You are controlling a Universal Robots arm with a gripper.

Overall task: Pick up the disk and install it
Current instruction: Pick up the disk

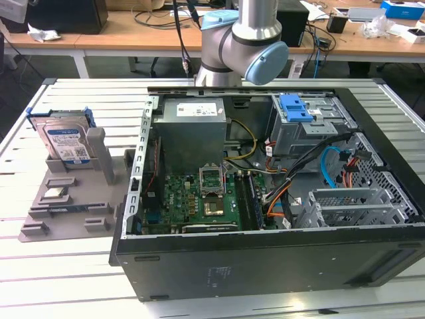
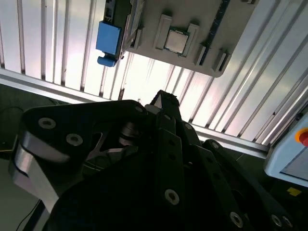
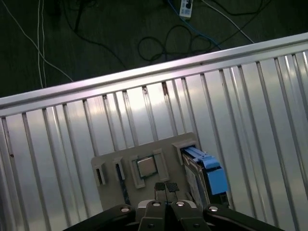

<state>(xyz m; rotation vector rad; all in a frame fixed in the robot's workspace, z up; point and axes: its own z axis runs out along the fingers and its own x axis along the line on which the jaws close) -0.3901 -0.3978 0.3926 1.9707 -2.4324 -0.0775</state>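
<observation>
**entry: gripper** point(image 3: 167, 187)
- state: fingertips pressed together with nothing between them; it carries no load.
- position: hangs well above the grey fixture tray point(image 3: 109, 192). in the first wrist view the tips line up near the cpu chip point(image 3: 146, 166) seated in that tray.

**entry: the disk** point(image 1: 65, 141)
- location: in the fixture tray on the slatted table point(image 1: 66, 279), at the exterior view's left. it is well apart from the open computer case point(image 1: 265, 266), so it is neither grasped nor installed.
- pose: stands on edge and leans back in its slot, label face towards the exterior camera, with the blue bracket point(image 2: 108, 39) framing it.

**entry: governing relation**
- direction: in the first wrist view the disk point(image 3: 204, 175) reads as a narrow sliver just beside the chip. it lies off to one side of the tips, not beneath them, and the chip is closer to the tips' line than the disk is.
- long axis: the disk's upper edge runs along the table slats. in the exterior view that is across the scene, from left to right.
- thin side: the disk's thickness lies across the slats.
- judgement: the gap between tips and disk is a sideways offset plus a descent. the line on which the two fingertips meet appears to run roughly across the disk's thin side rather than along its length.

**entry: arm** point(image 1: 246, 46)
- a single arm, its base behind the case at the far side of the table.
</observation>
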